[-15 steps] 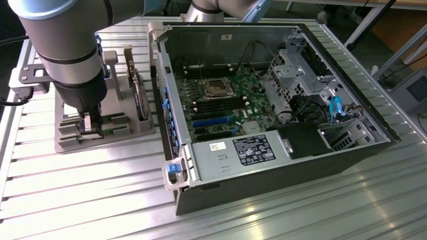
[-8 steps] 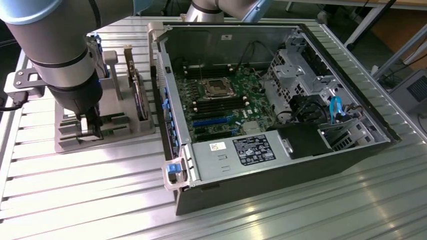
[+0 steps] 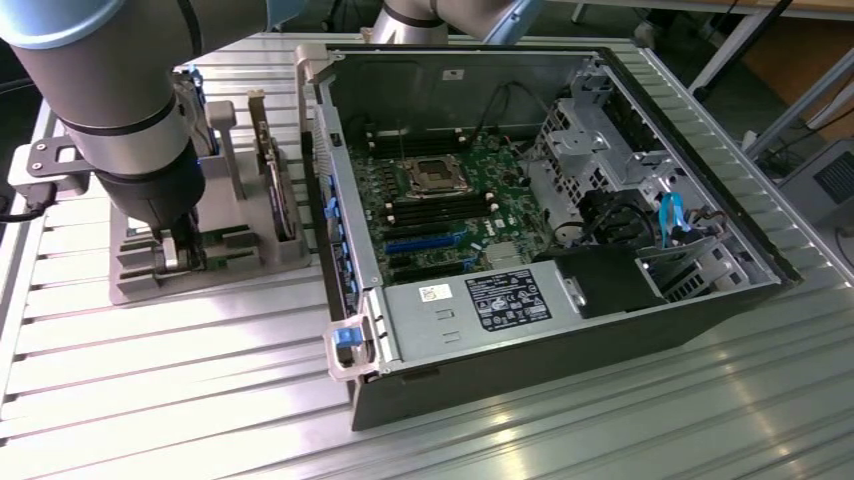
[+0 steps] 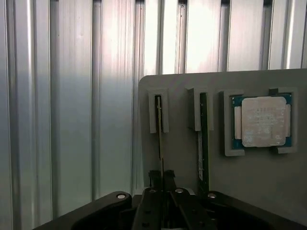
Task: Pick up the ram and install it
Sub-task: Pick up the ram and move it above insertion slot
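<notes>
Gripper low at the exterior view's left, its fingers drawn narrow and pinching the ram, which stands on edge in a grey holder; just beside it a second stick, then a square chip; open computer case centre frame beyond

Beside the grey holder, bare counter is left open. On the holder, the ram at the hand is neighboured by a second ram, a bare strip kept between; the computer case is stood just beside the holder.
</notes>
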You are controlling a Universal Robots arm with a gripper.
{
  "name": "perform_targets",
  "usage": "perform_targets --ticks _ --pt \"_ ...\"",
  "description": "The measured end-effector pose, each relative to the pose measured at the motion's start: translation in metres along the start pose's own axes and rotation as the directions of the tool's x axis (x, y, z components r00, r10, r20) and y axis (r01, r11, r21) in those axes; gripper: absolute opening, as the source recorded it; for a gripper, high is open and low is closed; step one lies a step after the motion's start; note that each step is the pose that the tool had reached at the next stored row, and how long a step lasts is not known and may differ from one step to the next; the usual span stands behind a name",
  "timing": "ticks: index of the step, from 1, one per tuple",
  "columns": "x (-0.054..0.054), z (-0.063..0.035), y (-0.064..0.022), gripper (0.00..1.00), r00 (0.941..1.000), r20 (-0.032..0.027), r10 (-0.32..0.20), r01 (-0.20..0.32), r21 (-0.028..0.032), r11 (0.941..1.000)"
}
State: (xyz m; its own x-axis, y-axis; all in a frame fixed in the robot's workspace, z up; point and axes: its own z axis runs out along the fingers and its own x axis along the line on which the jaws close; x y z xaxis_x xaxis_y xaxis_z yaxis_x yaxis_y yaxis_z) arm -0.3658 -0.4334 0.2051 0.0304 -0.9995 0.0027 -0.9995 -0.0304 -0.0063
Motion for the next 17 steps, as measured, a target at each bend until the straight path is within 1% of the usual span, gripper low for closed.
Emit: perform_targets --ticks 4,9,12,17 --pt "0.000 -0.0001 0.0000 0.13 1.0000 0.0001 0.000 0.000 0.0001 1.0000" --pt "0.000 -0.0195 -0.0001 0.13 1.0000 -0.0001 0.000 0.000 -0.0001 1.0000" --pt "0.000 -0.0275 -0.0002 0.13 1.0000 -0.0003 0.000 0.000 0.0000 1.0000" --pt "0.000 -0.0456 -0.0003 0.13 1.0000 -0.0006 0.000 0.000 0.0001 1.0000"
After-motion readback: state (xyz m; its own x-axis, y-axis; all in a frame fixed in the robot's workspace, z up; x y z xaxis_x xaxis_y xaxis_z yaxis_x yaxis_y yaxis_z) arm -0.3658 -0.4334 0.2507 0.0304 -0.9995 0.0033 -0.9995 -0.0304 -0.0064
